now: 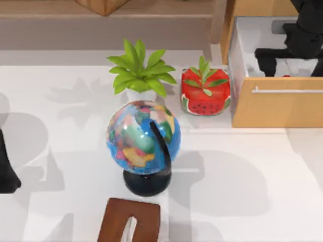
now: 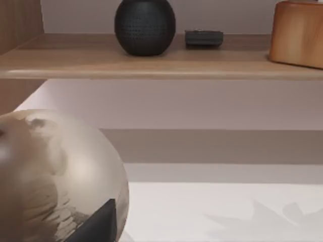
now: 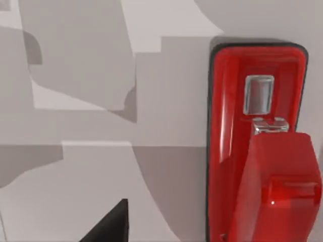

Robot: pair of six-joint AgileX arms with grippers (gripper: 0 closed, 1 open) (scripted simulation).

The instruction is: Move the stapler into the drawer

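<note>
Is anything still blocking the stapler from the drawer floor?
Nothing visible does. The right tool is over the open drawer, and the right wrist view shows the stapler against the drawer's white interior with bare surface around it. The left arm is parked at the table's left edge.

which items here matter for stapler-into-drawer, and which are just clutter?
Job items:
- stapler, red, lying on a white surface under the right wrist camera
- drawer, open, top view's right
- right gripper, over the drawer's interior

Clutter:
- globe
- potted plant
- watermelon planter
- brown box
- left arm, parked at left edge
</note>
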